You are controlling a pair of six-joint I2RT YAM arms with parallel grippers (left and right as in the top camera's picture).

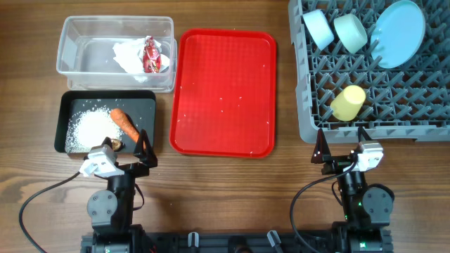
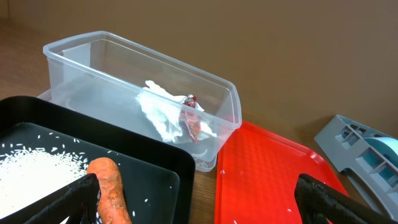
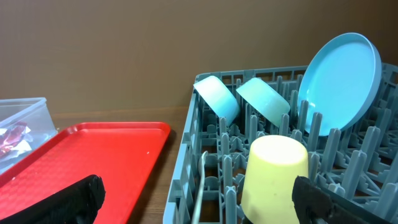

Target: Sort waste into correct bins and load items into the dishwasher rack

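Left gripper (image 1: 125, 149), right gripper (image 1: 343, 146) spread wide, empty. Carrot (image 1: 124, 123), rice (image 1: 91, 128) in black tub (image 1: 105, 94). Napkin (image 1: 128, 56), wrapper (image 1: 150, 56) in clear tub (image 1: 116, 21). Rack (image 1: 309, 126) holds blue bowl (image 1: 318, 29), green bowl (image 1: 349, 32), plate (image 1: 399, 31), cup (image 1: 348, 103), perhaps spoon (image 3: 200, 186).

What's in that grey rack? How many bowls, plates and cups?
Bowls: 2 (blue bowl, green bowl)
Plates: 1 (plate)
Cups: 1 (cup)
Total: 4

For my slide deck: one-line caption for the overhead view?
Napkin, wrapper in clear tub; rice, carrot in black tub; blue bowl, green bowl, plate, cup in grey rack.
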